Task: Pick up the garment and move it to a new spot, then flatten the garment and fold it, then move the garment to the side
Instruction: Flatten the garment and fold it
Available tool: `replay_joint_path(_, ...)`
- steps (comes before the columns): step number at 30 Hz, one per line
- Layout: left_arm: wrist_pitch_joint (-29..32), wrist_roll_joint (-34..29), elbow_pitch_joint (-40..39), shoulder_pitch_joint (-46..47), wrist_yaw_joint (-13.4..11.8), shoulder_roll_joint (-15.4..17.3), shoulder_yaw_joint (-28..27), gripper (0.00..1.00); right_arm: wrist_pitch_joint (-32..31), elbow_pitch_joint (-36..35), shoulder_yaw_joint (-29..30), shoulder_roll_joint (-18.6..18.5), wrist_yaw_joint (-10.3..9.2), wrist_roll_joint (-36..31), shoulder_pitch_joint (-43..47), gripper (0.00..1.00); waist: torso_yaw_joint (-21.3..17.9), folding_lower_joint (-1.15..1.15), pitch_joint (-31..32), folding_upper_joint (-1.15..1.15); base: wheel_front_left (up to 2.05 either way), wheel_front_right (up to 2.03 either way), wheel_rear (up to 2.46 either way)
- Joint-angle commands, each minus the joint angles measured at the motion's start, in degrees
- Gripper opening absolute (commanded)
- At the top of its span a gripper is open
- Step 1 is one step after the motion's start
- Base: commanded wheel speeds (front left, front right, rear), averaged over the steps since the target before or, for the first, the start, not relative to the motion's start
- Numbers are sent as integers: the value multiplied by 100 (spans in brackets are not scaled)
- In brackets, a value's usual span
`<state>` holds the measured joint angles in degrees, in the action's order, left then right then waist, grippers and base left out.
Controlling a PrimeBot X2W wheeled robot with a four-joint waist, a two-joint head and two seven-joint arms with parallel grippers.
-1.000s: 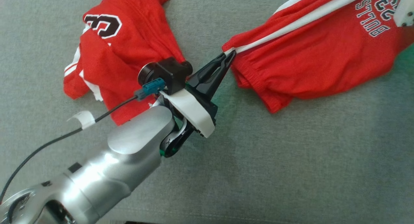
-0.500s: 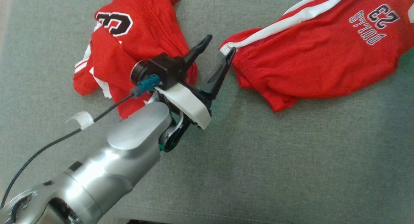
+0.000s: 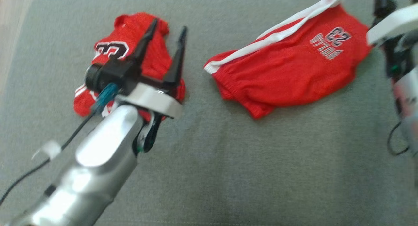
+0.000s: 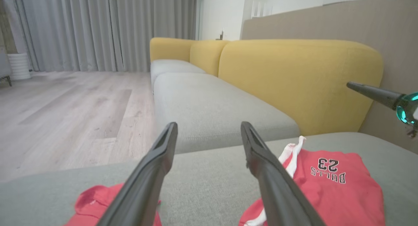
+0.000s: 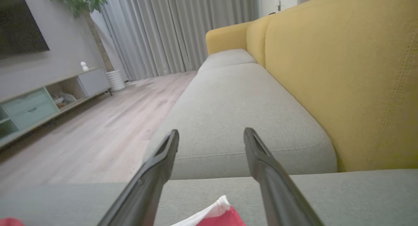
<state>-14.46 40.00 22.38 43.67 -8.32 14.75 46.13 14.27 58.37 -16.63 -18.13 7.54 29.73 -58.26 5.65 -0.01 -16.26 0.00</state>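
The garment, red shorts (image 3: 287, 75) with a white side stripe and "BULLS 23" print, lies loosely folded on the grey sofa cushion (image 3: 248, 160), right of centre. Nothing holds it. My left gripper (image 3: 168, 26) stands open above a second red garment, a crumpled jersey (image 3: 130, 26), well left of the shorts' waistband. In the left wrist view the open left gripper (image 4: 209, 124) has the shorts (image 4: 329, 190) at its lower right. My right gripper (image 5: 212, 131) is open too, raised, with a white-edged corner of the shorts (image 5: 218, 216) below it.
The right arm (image 3: 403, 85) stands at the right edge, past the shorts' far end. Yellow backrests (image 4: 294, 79) line one side of the sofa. Another grey seat (image 5: 235, 121) continues beyond; wooden floor (image 4: 65, 115) lies off the cushion's edge.
Both grippers opened and let go of the shorts, which now lie slack. My left gripper swung left, away from the waistband, over the jersey. The head camera also shifted.
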Motion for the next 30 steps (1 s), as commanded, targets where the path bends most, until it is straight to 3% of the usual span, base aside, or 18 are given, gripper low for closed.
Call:
replay_joint_path(1, -52, -153, -251, -82, -82, 195, -383, 100, 63, -381, -70, 111, -5, 98, 225, 100, -197, 1, 257, 0, 0, 0, 0)
replay_joint_path(5, -53, -680, -584, -706, -197, 268, -916, 100, 70, -1581, 85, 260, -5, 47, 1161, 100, -349, 1, 511, 0, 0, 0, 0)
replay_joint_path(12, -53, -1335, -937, -1910, -196, 190, -1669, 100, 72, -3052, 507, 989, -5, -654, 3024, 100, -601, 1, 824, 0, 0, 0, 0)
replay_joint_path(16, -53, -1481, -1046, -2412, -133, 30, -1995, 100, 72, -3339, 590, 1248, -5, -1041, 3698, 100, -674, 1, 896, 0, 0, 0, 0)
replay_joint_path(22, -53, -1789, -1072, -3097, 155, -306, -2470, 100, 73, -3608, 769, 1482, -5, -1411, 4524, 100, -702, 1, 931, 0, 0, 0, 0)
replay_joint_path(30, -53, -2258, -1007, -2991, 654, -668, -2795, 100, -142, -3727, 1182, 1521, -5, -1686, 4116, 100, -492, 1, 530, 0, 0, 0, 0)
